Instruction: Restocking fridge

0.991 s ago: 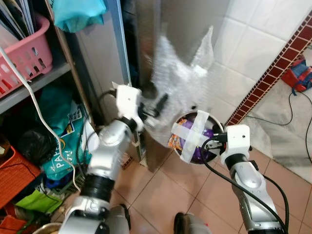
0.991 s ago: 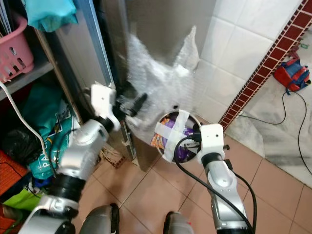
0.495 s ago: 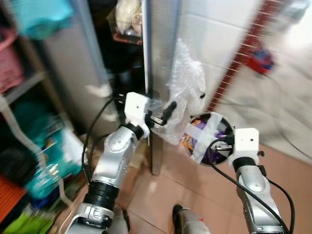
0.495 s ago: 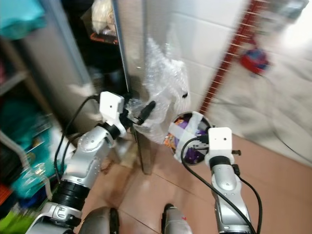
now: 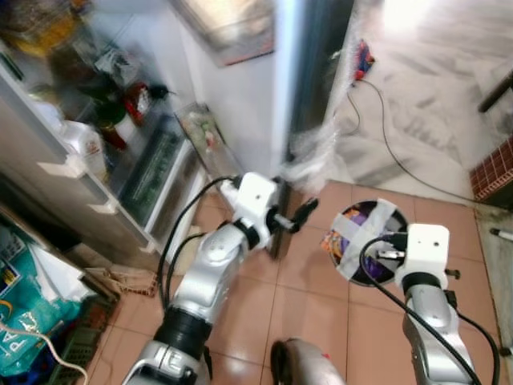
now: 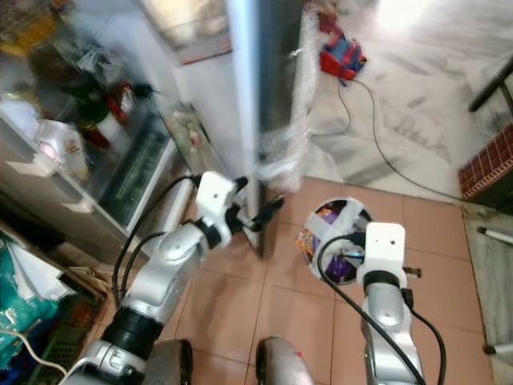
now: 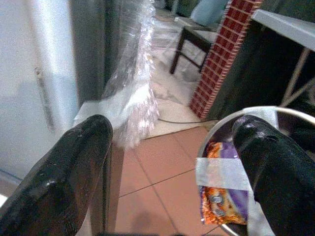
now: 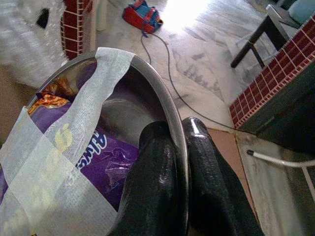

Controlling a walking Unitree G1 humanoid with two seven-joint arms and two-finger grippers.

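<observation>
A: Steel bowl (image 8: 162, 105), taped, holds purple packets (image 8: 93, 152); right gripper (image 8: 184, 162) pinches its rim beside the fridge door (image 6: 260, 96).
B: Left gripper (image 7: 172, 162) spread wide, empty. Packet lettering unreadable.

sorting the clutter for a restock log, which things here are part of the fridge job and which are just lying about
Part of the job:
- round metal bowl of purple and orange snack packets, crossed with white tape, rim pinched by right gripper
- open fridge door, left gripper open at its edge

Lying about:
- red and blue bag
- black cable on floor
- teal packet
</observation>
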